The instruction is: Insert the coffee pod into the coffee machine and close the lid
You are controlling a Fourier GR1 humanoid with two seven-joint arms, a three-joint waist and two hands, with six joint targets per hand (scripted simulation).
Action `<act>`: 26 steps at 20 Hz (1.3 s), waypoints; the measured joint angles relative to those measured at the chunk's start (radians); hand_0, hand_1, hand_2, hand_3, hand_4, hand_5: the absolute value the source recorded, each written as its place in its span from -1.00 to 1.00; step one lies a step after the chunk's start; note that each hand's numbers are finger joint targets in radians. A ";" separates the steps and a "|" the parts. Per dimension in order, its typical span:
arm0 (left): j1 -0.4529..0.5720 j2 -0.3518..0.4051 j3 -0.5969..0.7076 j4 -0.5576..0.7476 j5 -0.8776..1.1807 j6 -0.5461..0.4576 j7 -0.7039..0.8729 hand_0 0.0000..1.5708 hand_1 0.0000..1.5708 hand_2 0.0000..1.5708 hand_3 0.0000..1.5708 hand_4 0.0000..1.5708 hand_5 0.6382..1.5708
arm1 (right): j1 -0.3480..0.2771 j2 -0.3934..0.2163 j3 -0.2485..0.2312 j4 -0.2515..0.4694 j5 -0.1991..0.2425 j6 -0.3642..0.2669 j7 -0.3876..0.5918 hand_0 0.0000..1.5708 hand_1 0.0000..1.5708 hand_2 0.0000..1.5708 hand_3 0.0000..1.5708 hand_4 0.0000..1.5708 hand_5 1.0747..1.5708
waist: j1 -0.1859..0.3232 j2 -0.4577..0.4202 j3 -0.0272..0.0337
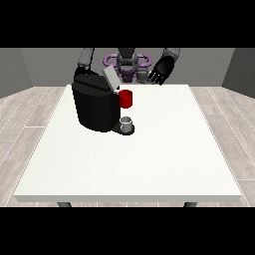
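— Robot's hand at the view's right (160, 72) hovers over the desk's far edge, fingers spread, holding nothing. Why?
— Ready to reach. Coffee machine (95, 103) sits far-left, lid (110, 78) raised; pod not plainly visible.

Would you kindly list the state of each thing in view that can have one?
Coffee machine: upright on the table, lid raised.
Red thing at the machine: at the machine's front, under the raised lid.
Grey thing: on the machine's base, below the red thing.
Hand at the view's right: raised, fingers spread, holding nothing.
Hand at the view's left: hidden behind the machine.
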 measured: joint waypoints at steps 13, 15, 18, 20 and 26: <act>-0.274 0.045 0.138 0.046 0.065 -0.062 0.125 0.47 0.47 0.59 0.61 -0.38 1.00 | -0.095 -0.003 0.004 -0.074 0.002 -0.004 0.031 -1.00 -1.00 -1.00 -1.00 -0.66 1.00 | -0.115 0.102 -0.0002; -0.297 0.065 0.147 0.059 0.062 -0.063 0.125 0.56 0.56 0.63 0.59 -0.39 1.00 | -0.109 -0.008 0.000 -0.090 0.000 -0.005 0.043 -1.00 -1.00 -1.00 -1.00 -0.76 1.00 | -0.128 0.121 -0.0001; -0.335 0.086 0.159 0.072 0.060 -0.059 0.126 0.56 0.56 0.63 0.57 -0.39 1.00 | -0.132 -0.019 -0.015 -0.100 -0.011 0.001 0.039 -1.00 -1.00 -1.00 -1.00 -1.00 1.00 | -0.143 0.162 -0.0001; -0.356 0.104 0.167 0.083 0.059 -0.058 0.118 0.61 0.61 0.66 0.60 -0.41 1.00 | -0.139 -0.022 -0.014 -0.108 -0.010 0.002 0.033 -1.00 -1.00 -1.00 -1.00 -0.92 1.00 | -0.155 0.186 -0.0002; -0.404 0.117 0.175 0.116 0.053 -0.056 0.124 0.51 0.51 0.61 0.56 -0.40 1.00 | -0.159 -0.031 -0.009 -0.122 -0.003 0.009 0.043 -1.00 -1.00 -1.00 -1.00 -1.00 1.00 | -0.182 0.224 -0.0003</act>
